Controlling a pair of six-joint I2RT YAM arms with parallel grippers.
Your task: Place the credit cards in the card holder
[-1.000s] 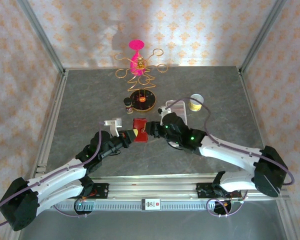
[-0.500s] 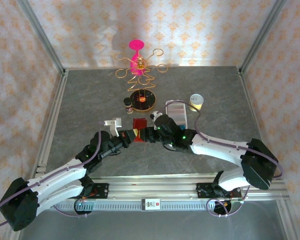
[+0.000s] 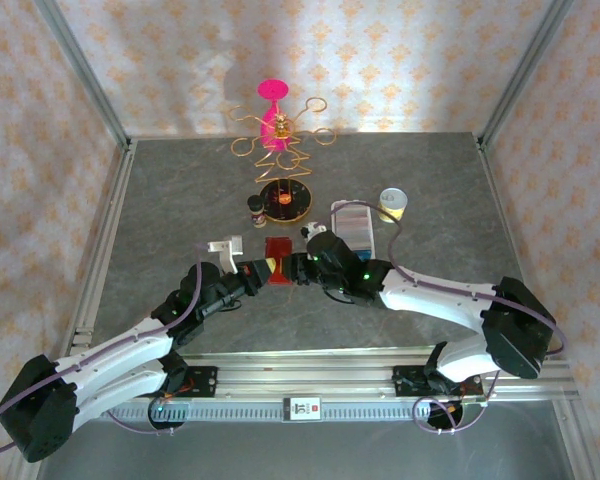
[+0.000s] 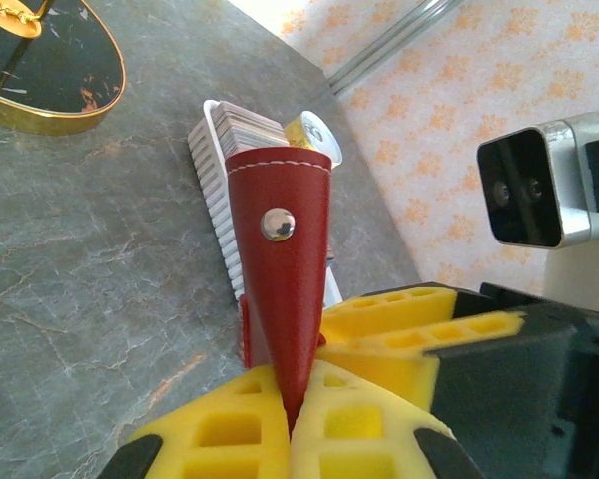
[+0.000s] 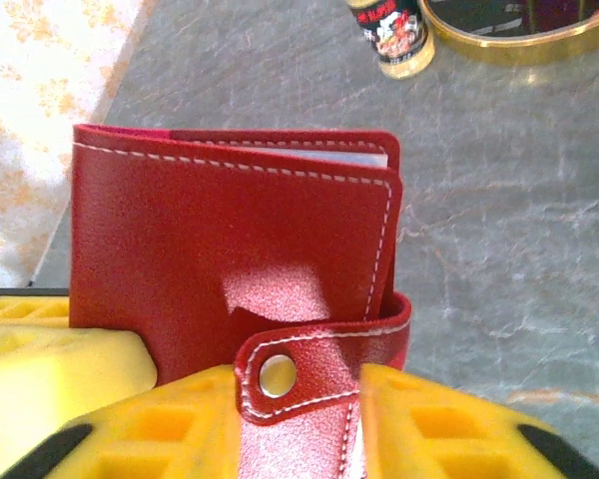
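Left fingers point(image 4: 220, 434) clamped on card holder point(image 5: 230, 230), steadying it just near-side of gold-rimmed dish point(image 3: 283, 198). Right fingers point(image 5: 449, 429) narrow, flanking snap tab point(image 5: 309, 369), probably to unsnap it; can't tell if they're gripping.

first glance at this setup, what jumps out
The red card holder at mid-table stands out, caught between two yellow-fingered grippers. The left gripper is pinched shut on it, and the right gripper has its fingers on either side of the snap tab. Behind, a gold wire ornament stands on a gold-rimmed dish, with a separate pink object at the table's far edge.
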